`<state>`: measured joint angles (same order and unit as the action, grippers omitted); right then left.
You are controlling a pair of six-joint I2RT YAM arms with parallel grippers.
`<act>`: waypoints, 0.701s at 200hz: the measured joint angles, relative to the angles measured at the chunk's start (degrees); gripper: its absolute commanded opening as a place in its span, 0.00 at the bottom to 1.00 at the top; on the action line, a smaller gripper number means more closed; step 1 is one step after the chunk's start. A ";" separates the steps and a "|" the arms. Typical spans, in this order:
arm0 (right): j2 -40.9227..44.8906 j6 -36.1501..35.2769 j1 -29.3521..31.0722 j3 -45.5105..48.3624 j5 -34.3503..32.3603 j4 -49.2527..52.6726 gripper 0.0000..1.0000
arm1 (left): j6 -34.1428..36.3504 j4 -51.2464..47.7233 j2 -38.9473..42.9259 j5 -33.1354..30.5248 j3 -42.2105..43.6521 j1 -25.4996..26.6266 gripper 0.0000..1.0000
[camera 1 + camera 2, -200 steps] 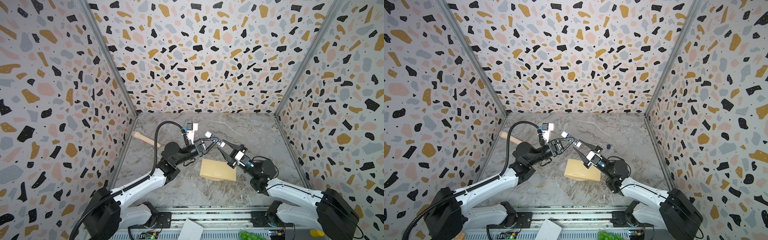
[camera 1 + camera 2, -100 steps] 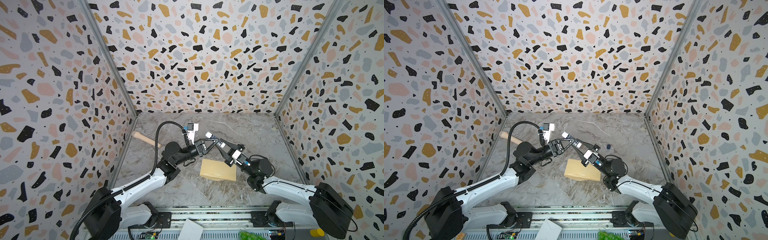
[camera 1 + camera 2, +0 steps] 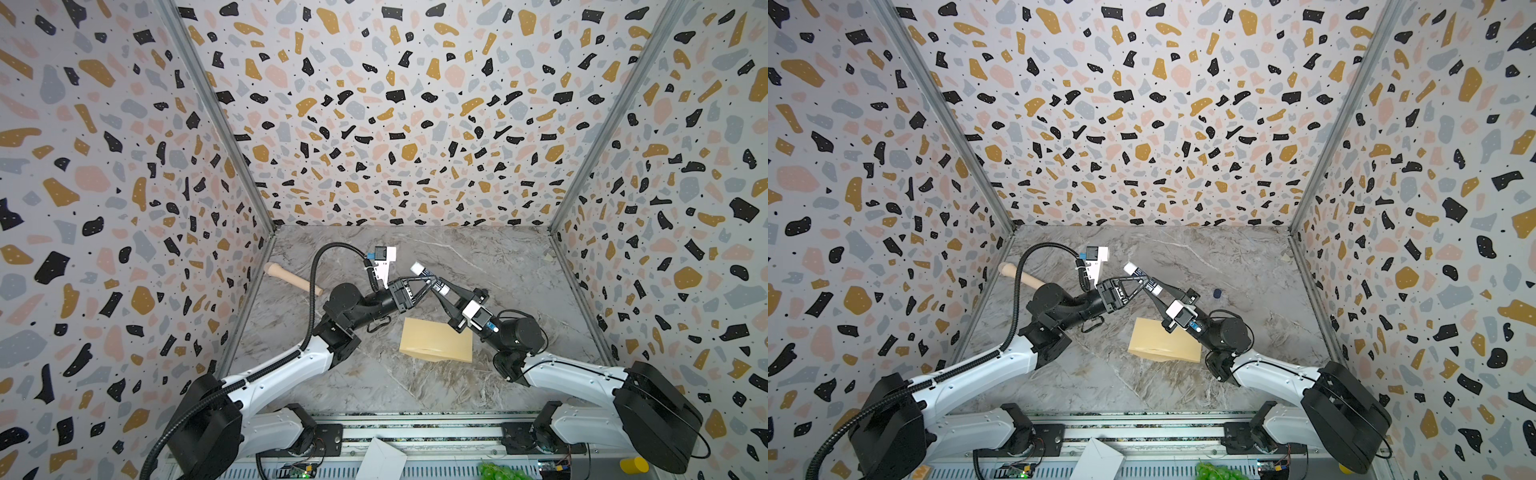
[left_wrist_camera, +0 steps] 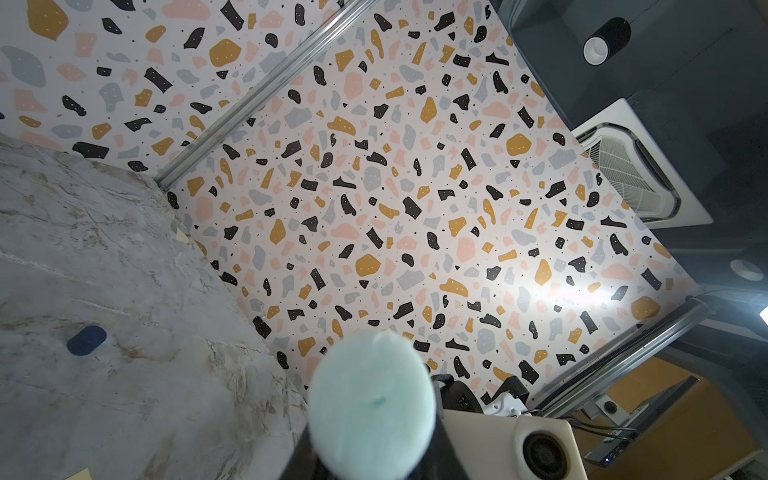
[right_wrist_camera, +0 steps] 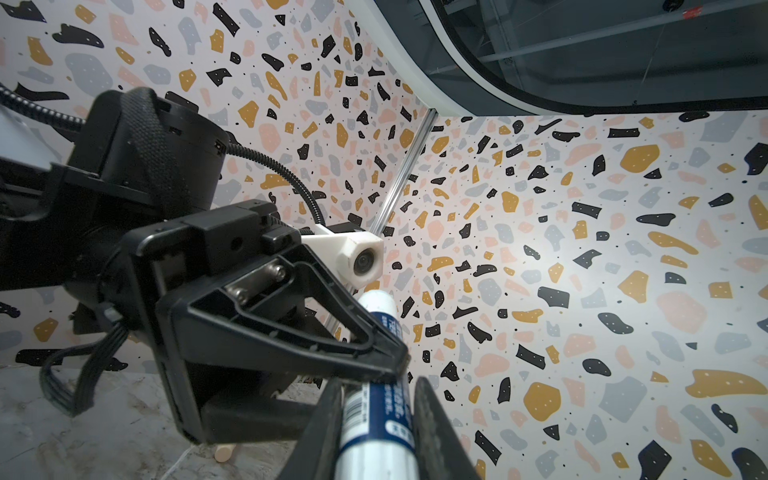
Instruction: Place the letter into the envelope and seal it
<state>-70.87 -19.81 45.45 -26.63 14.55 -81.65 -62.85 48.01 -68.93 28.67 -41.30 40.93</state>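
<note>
A white-and-blue glue stick (image 3: 430, 277) hangs in the air above the table's middle, and both grippers grip it. My left gripper (image 3: 428, 283) is shut on its upper part; in the left wrist view the stick's pale round end (image 4: 372, 399) hides the jaws. My right gripper (image 3: 437, 289) comes from the right, and its fingers (image 5: 328, 415) press both sides of the tube (image 5: 378, 415). The tan envelope (image 3: 436, 345) lies flat on the marble table below the grippers, untouched. The letter lies on the front rail.
A small dark blue cap (image 3: 1217, 294) lies on the table right of the grippers. A wooden rod (image 3: 293, 279) lies at the back left by the wall. Patterned walls close in three sides. The white letter sits on the front rail.
My right gripper has stayed at the glue stick and narrowed its fingers onto the tube. The left gripper has kept its hold and place.
</note>
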 measured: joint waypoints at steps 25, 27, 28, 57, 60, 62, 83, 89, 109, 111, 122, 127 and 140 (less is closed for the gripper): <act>0.26 0.02 0.00 0.00 -0.09 0.50 0.03 | 0.59 -0.31 0.00 -0.07 -0.02 -0.02 0.28; 0.37 0.02 0.00 0.00 -0.15 0.72 0.03 | 0.72 -0.42 0.00 -0.11 -0.09 0.00 0.31; 0.39 0.02 0.00 0.00 -0.17 0.81 0.03 | 0.74 -0.48 0.00 -0.13 -0.11 0.00 0.32; 5.11 0.20 0.00 0.00 -2.36 7.78 0.00 | 6.86 -6.69 0.17 -0.81 -3.32 0.00 0.63; 5.97 0.24 0.00 0.00 -2.67 8.85 0.00 | 8.13 -8.11 0.35 -1.09 -3.89 0.00 0.66; 6.49 0.26 0.00 0.00 -2.89 9.68 0.00 | 8.66 -8.61 0.39 -1.25 -4.09 0.00 0.67; 12.68 1.33 -0.48 -0.39 -5.44 18.56 0.00 | 18.29 -18.27 2.40 -4.72 -7.17 0.00 0.75; 14.47 2.05 -0.90 -0.92 -6.62 21.79 0.00 | 21.53 -21.14 3.23 -6.19 -7.85 0.00 0.78; 18.32 5.53 -3.13 -4.26 -9.79 33.57 0.00 | 31.89 -29.53 6.47 -11.52 -8.70 0.00 0.84; 18.56 5.92 -3.43 -4.81 -10.12 34.91 0.00 | 32.94 -30.29 6.73 -12.31 -8.70 0.00 0.84; 19.37 8.28 -5.11 -7.87 -11.47 42.53 0.00 | 37.88 -33.99 7.74 -14.71 -8.70 0.00 0.85; 19.43 9.38 -5.88 -9.35 -12.04 45.92 0.00 | 40.04 -35.56 7.93 -15.80 -8.70 0.02 0.85; 19.06 12.22 -7.82 -13.70 -13.42 55.34 0.00 | 44.96 -39.36 7.78 -18.51 -8.70 0.17 0.86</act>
<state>-51.81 -7.60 37.63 -40.34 1.13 -26.30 -17.89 8.64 -61.14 10.15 -50.00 41.10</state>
